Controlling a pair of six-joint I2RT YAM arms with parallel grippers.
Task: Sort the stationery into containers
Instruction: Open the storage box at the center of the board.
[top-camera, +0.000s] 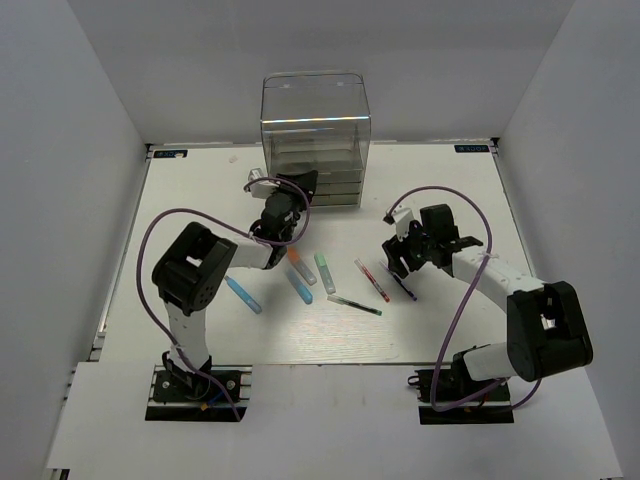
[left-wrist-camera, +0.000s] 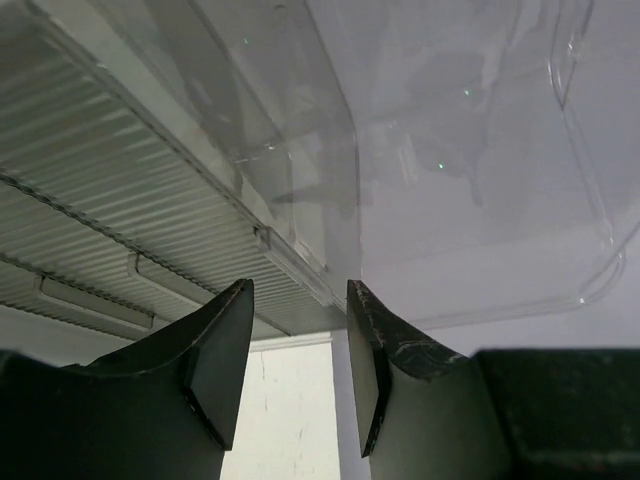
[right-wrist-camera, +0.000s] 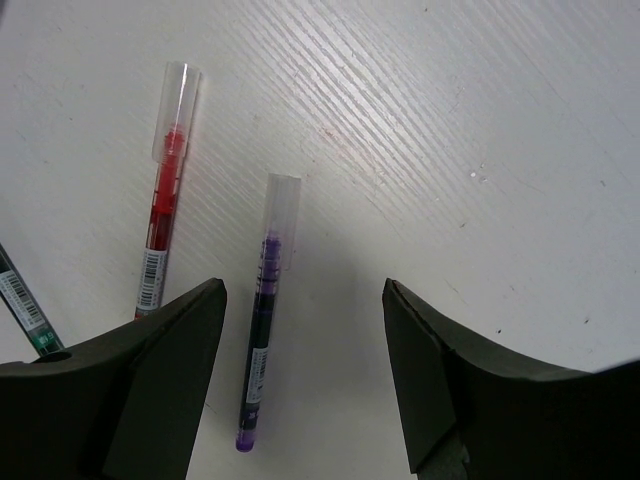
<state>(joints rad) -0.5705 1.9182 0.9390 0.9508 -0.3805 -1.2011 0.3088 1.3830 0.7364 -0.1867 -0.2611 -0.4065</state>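
Note:
The clear drawer cabinet (top-camera: 315, 130) stands at the back middle. My left gripper (top-camera: 291, 203) is open and empty right at its lower drawer fronts; the left wrist view shows the ribbed see-through drawers (left-wrist-camera: 150, 200) just beyond my left gripper (left-wrist-camera: 300, 345). My right gripper (top-camera: 401, 262) is open, low over the dark purple pen (right-wrist-camera: 262, 330), which lies between its jaws nearer the left one. The red pen (right-wrist-camera: 163, 225) and the green pen (right-wrist-camera: 22, 305) lie to its left. On the table lie two light-blue markers (top-camera: 243, 295), an orange marker (top-camera: 299, 263) and a mint-green marker (top-camera: 325, 272).
White walls close in the white table (top-camera: 200, 200) on three sides. The pens and markers lie in a loose row between the two arms. The purple cables loop beside each arm.

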